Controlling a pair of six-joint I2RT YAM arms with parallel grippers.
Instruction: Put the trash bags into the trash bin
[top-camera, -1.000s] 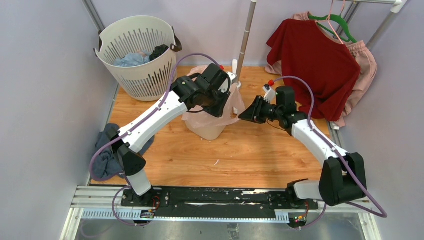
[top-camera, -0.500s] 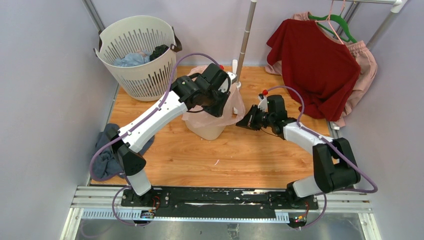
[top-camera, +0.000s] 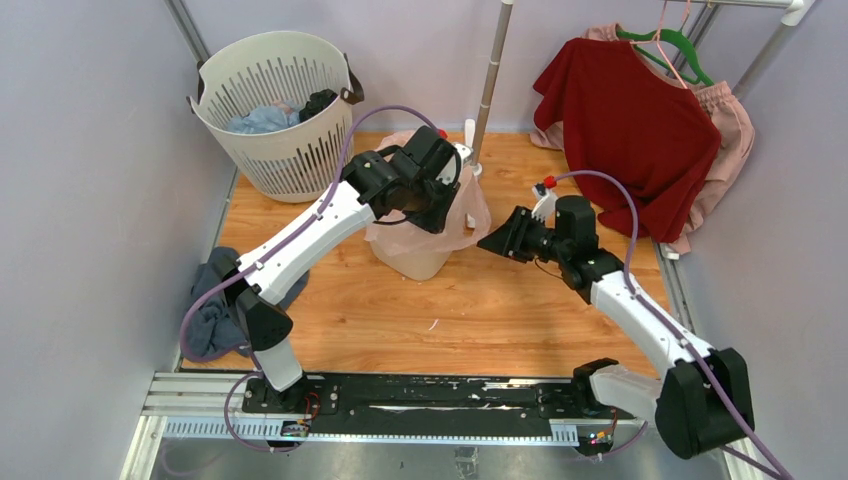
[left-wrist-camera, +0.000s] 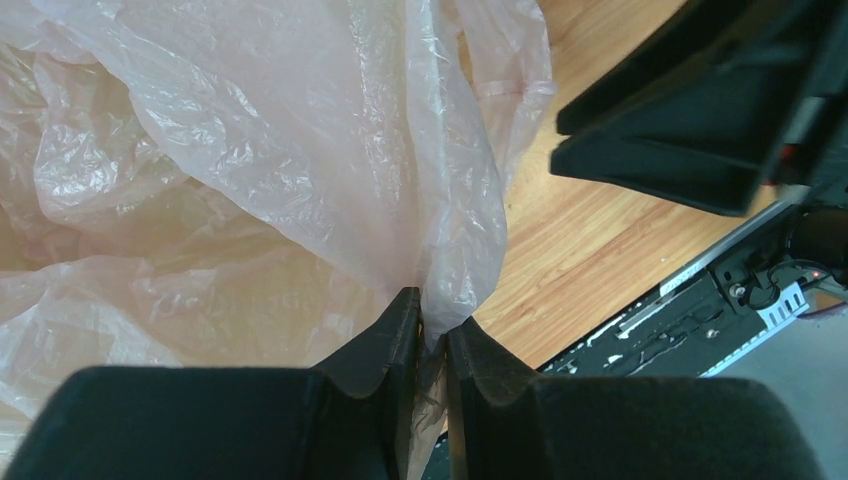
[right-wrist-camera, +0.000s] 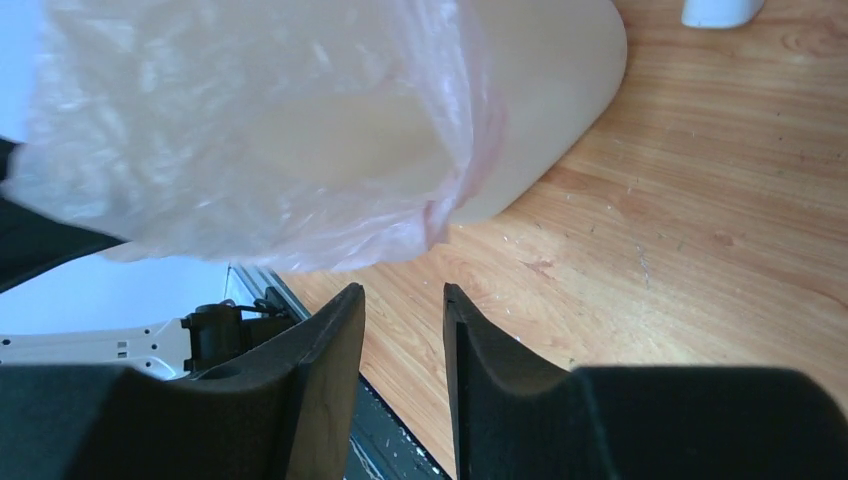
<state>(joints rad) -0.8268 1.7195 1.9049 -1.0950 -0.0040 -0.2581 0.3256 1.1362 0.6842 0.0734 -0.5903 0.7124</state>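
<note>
Viewed from above, the cream trash bin (top-camera: 418, 262) stands just past the centre of the wooden desk (top-camera: 480, 320), toward 12 o'clock. The translucent pale-pink trash bag (top-camera: 472, 205) is draped over its rim and hangs down its 3 o'clock side. The left pincer (left-wrist-camera: 432, 312), poised over the bin's mouth, is closed on a gathered fold of the bag's film. The right pincer (right-wrist-camera: 404, 296), near the bin at its 3 o'clock and pointing toward it, has its jaws parted with nothing between them, and a white slotted laundry basket (top-camera: 270, 120) sits toward 10 o'clock.
</note>
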